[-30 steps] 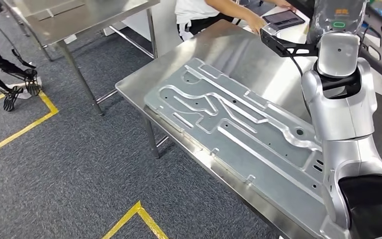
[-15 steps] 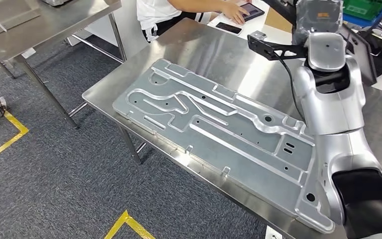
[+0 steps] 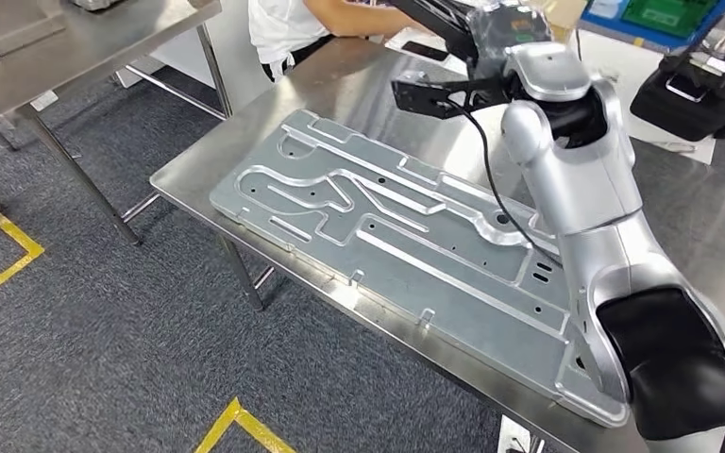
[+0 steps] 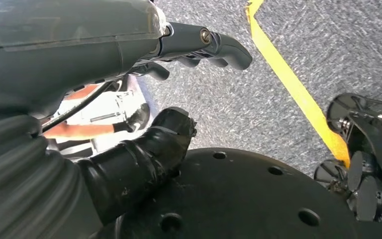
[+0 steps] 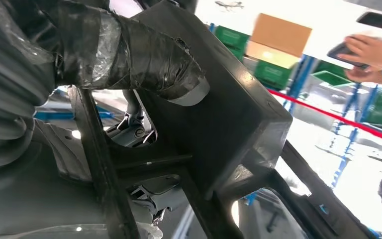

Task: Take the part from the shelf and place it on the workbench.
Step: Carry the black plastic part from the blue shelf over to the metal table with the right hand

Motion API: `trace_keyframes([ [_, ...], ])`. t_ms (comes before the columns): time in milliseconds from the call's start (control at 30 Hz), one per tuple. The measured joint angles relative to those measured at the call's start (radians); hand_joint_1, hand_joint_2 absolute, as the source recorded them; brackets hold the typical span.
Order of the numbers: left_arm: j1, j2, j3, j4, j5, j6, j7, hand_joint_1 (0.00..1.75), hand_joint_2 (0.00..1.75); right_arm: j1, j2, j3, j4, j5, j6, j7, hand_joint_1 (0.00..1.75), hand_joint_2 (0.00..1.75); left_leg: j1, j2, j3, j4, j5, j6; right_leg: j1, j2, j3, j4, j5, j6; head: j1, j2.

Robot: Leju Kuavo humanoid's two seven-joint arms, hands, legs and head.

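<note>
1. On the steel desk (image 3: 245,123), a big stamped metal panel with raised ribs and holes lies flat, running from about 10 o'clock down to 4 o'clock in the head view, its long edge close along the desk's near rim.

2. So my read is that the "take it off the shelf" bit is done but the placing isn't: the part is the dark frame still in the right hand. What's left is probably carrying it over the desk, setting it down, then letting go and pulling the arm clear.

3. Right arm (image 3: 576,189) reaches up over the far side of the panel toward 12 o'clock. The right hand (image 5: 144,59) shows up close in its wrist view with its thumb wrapped in tape, sitting against a dark black frame. Can't tell how the fingers sit on it, they're hidden.

4. Left hand (image 4: 179,89) hangs down over grey carpet with a yellow floor line (image 4: 293,84) nearby. Its dark fingers (image 4: 219,47) are loosely curved and apart from the thumb, holding nothing as far as I can see.

5. Containers: a green crate (image 3: 661,14) sits way back at 1 o'clock, contents too small to tell.

6. A person (image 3: 293,24) is at the far end of the desk around 12 o'clock, well apart from the panel.
</note>
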Motion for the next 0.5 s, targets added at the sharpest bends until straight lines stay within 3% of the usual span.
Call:
trace_keyframes([
  [133, 0.000, 0.005, 0.000, 0.000, 0.011, -0.007, -0.002, 0.00, 1.75, -0.048, 0.026, 0.056, 0.012, -0.122, 0.101, 0.003, 1.75, 1.75, -0.001, 0.004, -0.004, -0.001, 0.002, 0.006, 0.003, 0.008, -0.003, -0.006, 0.002, -0.005, -0.001, 0.000],
  [300, 0.000, 0.009, 0.000, 0.000, 0.020, -0.011, -0.002, 0.00, 1.75, -0.126, 0.051, 0.154, 0.030, -0.224, 0.227, 0.016, 1.75, 1.75, 0.000, 0.009, -0.003, -0.010, 0.008, -0.005, 0.005, 0.012, -0.008, -0.005, 0.004, -0.011, 0.000, 0.000],
  [500, 0.000, 0.010, -0.002, 0.000, 0.018, -0.022, -0.002, 0.00, 1.75, -0.192, 0.044, 0.288, 0.058, -0.143, 0.219, 0.008, 1.75, 1.75, 0.001, 0.008, -0.004, -0.011, 0.011, -0.014, 0.010, 0.010, -0.008, -0.004, 0.004, -0.013, 0.000, 0.000],
])
